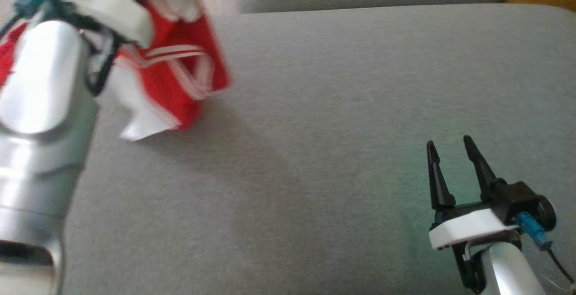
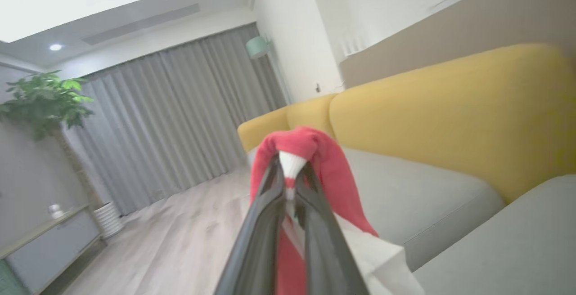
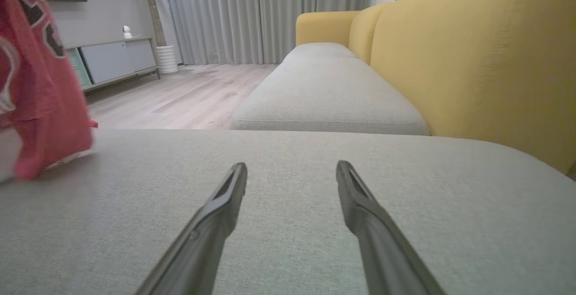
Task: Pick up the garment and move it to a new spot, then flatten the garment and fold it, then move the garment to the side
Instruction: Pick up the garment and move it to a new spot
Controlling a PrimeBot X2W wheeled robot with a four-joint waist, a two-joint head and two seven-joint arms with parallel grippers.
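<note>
Red-and-white fabric garment (image 1: 180,88) hangs bunched from my left claw (image 2: 290,167), clamped on one small fold, its hem dangling below near the grey sofa cushion (image 1: 315,151). That thin pinch could slip mid-carry; my right claw (image 1: 449,142), well aside, gapes empty.

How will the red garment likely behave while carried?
Probably floppy: the garment hangs in loose folds from the left gripper, shut on a pinch of cloth. Likely light, since that small pinch holds it up. It may swing; its edges look blurred.
</note>
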